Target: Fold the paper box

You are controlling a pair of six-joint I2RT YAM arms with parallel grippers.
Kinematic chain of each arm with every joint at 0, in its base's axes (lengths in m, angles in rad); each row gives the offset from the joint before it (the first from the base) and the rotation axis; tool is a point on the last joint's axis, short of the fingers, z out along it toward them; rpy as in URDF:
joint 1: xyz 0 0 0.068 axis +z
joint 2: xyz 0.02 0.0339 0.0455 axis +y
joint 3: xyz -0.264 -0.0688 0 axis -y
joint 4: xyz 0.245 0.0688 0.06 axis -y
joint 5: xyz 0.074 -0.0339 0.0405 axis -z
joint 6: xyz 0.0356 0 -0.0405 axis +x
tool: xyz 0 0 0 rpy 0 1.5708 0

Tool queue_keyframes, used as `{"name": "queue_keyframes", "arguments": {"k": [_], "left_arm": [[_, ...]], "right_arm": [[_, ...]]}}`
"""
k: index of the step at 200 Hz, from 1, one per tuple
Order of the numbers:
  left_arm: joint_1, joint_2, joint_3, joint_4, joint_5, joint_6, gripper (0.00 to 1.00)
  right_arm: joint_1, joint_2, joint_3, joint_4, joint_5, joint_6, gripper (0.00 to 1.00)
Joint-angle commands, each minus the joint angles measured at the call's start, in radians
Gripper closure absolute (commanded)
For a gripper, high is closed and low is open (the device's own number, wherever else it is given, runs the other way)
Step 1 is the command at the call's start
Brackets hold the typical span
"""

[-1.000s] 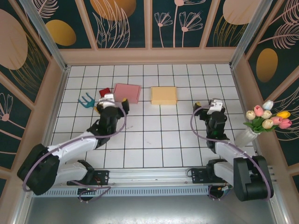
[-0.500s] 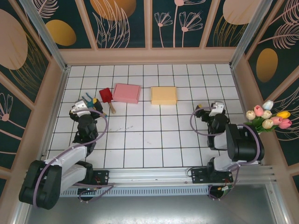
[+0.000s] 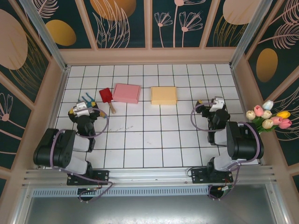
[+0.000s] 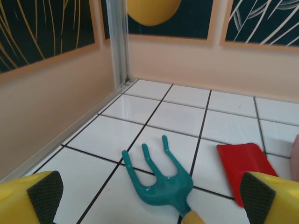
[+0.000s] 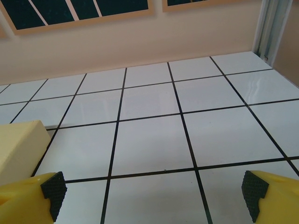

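Two boxes lie on the table, near each other but apart: pink box on the left, yellow box on the right. Left gripper sits low at the table's left side, jaws wide, gripping nothing. Rake lies just ahead of it; shovel lies between rake and pink box. Right gripper sits low at the right side, jaws wide, gripping nothing. Yellow box lies ahead to its left.

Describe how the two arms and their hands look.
The left arm and right arm are black with white sections, each with a looping lilac cable. The left hand and right hand have white bodies; their fingers are yellow with black textured pads.
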Motion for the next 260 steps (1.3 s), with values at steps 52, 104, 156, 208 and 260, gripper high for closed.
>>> {"name": "queue_keyframes", "arguments": {"k": [52, 104, 156, 208, 260], "left_arm": [[0.037, 0.001, 0.035, 0.048, 0.1, -0.025, 0.01], [0.037, -0.001, 0.044, 0.026, 0.164, 0.002, 0.01], [0.037, 0.0, 0.052, 0.017, 0.178, 0.002, 0.01], [0.037, 0.0, 0.051, 0.017, 0.178, 0.002, 0.01], [0.037, 0.0, 0.049, 0.017, 0.178, 0.002, 0.01]], "right_arm": [[0.005, -0.001, 0.013, 0.009, 0.006, 0.008, 0.01], [0.005, -0.002, 0.013, 0.009, 0.006, 0.009, 0.01], [0.005, -0.002, 0.013, 0.009, 0.006, 0.008, 0.01], [0.005, -0.001, 0.012, 0.009, 0.006, 0.009, 0.01], [0.006, -0.001, 0.012, 0.009, 0.006, 0.008, 0.01]]}}
